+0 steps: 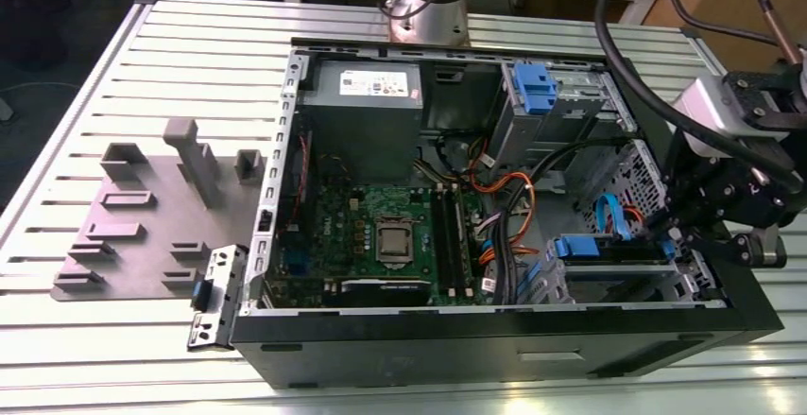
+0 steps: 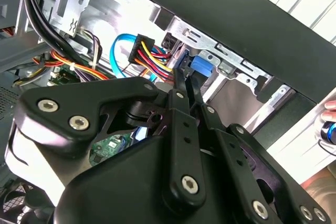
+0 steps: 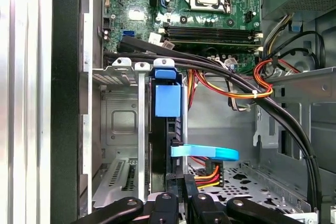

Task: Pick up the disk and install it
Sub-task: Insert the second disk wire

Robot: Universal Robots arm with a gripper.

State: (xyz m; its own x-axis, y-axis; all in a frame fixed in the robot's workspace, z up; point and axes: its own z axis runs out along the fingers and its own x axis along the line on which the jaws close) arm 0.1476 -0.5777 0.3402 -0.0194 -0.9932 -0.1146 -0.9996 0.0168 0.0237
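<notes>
The disk (image 3: 167, 129) is sitting edge-on in its metal bay (image 3: 118, 135) in the first wrist view, so only its blue carrier rail and a dark edge are showing; its label face is hidden. In the exterior view the bay's walls are covering most of the disk (image 1: 592, 248). In the second wrist view the gripper (image 2: 185, 85) is blocking most of the disk (image 2: 201, 66) with its own black linkage, and whether the fingertips are touching it cannot be told. A hand (image 2: 328, 124) is being cut off by that picture's edge.
</notes>
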